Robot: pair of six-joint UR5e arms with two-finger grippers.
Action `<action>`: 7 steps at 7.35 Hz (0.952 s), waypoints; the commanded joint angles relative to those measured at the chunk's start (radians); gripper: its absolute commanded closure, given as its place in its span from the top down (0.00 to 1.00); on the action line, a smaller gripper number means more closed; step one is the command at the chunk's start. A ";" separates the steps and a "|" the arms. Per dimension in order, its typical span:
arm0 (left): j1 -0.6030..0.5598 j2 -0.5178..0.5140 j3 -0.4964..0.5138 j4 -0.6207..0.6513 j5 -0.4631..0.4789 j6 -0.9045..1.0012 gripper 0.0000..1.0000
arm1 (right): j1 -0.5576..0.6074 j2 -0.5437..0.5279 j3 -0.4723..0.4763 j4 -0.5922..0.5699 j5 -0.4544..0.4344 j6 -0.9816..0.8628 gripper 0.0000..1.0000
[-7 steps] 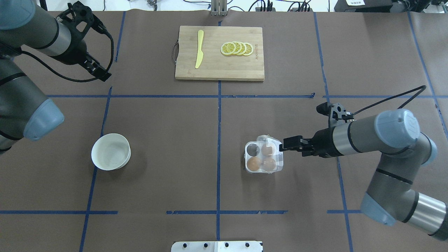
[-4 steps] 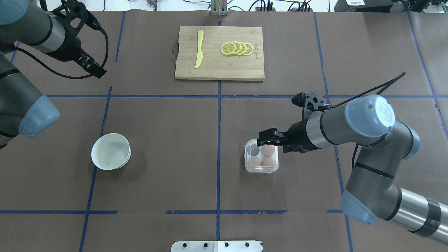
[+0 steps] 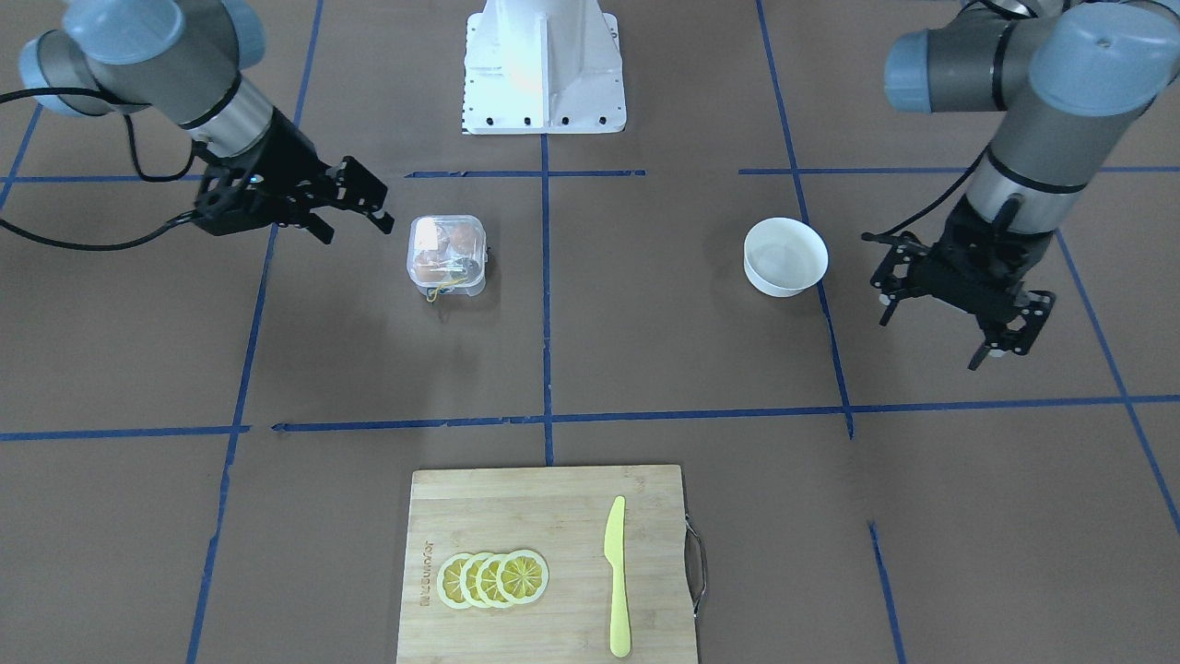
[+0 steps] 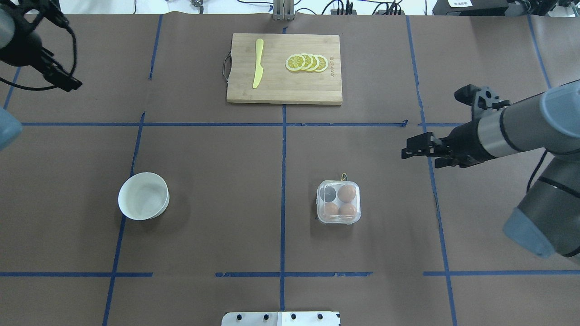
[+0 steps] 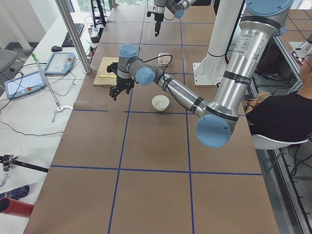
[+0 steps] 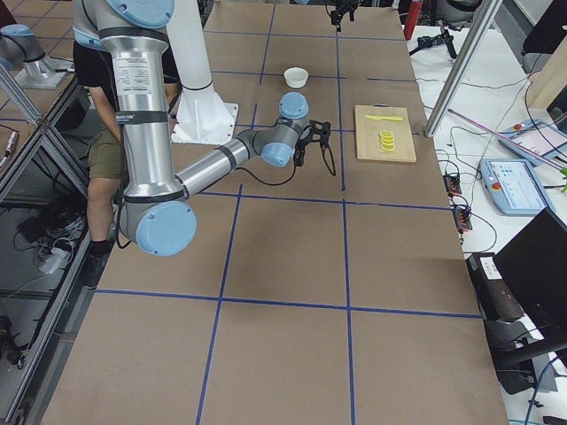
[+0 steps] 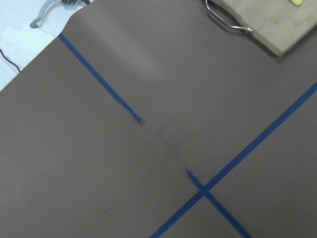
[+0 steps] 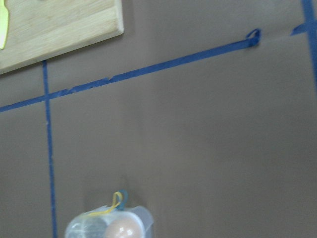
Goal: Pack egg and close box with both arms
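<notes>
The box (image 4: 339,202) is a clear four-cell carton standing right of the table's middle with its lid down; it also shows in the front view (image 3: 447,254). Three orange-brown eggs show through the lid, one of them the far right egg (image 4: 346,193); the far left cell is empty. A thin yellow band (image 8: 112,206) sticks out at its far side. My right gripper (image 4: 414,156) is open and empty, above the table to the right of and beyond the box. My left gripper (image 4: 68,82) is open and empty at the far left (image 3: 1000,346).
A round white bowl (image 4: 143,196), which looks empty, stands at the near left. A bamboo cutting board (image 4: 284,90) at the far middle carries a yellow knife (image 4: 258,63) and lemon slices (image 4: 306,62). Blue tape lines cross the brown table cover.
The right gripper brought the lid down over the box, then drew back to the right and away from it. The left arm swung further out to the far left.
</notes>
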 commanded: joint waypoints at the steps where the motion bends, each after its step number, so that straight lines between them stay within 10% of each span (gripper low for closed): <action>1: -0.197 0.074 0.095 -0.004 -0.142 0.195 1.00 | 0.230 -0.078 -0.116 -0.004 0.106 -0.359 1.00; 4: -0.304 0.140 0.243 0.001 -0.163 0.331 1.00 | 0.518 -0.057 -0.339 -0.059 0.219 -0.833 1.00; 7: -0.307 0.218 0.231 0.004 -0.163 0.161 1.00 | 0.696 0.017 -0.329 -0.466 0.203 -1.255 1.00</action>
